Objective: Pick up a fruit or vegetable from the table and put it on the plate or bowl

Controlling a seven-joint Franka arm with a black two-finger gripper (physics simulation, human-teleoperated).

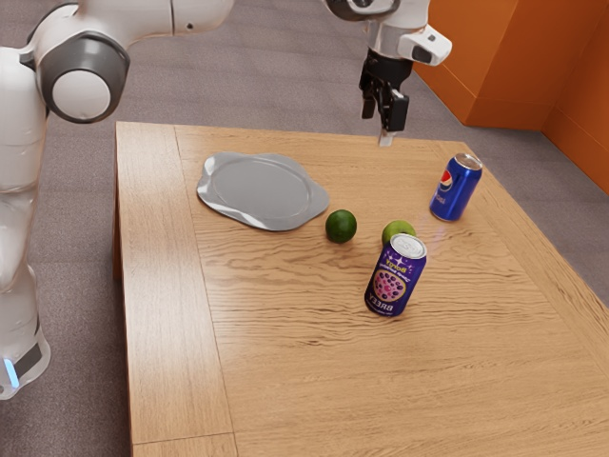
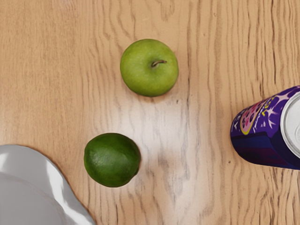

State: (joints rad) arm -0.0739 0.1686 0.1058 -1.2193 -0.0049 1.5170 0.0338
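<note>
Lime (image 1: 341,226) near the plate (image 1: 257,190); gripper (image 1: 385,127) parted, empty, high above.
Firm, round, slick-skinned: likely to roll, so pinch across its middle.

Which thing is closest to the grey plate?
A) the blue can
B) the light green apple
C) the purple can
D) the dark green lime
D: the lime lies just off the plate rim, not touching it, while the apple sits farther away.
</note>
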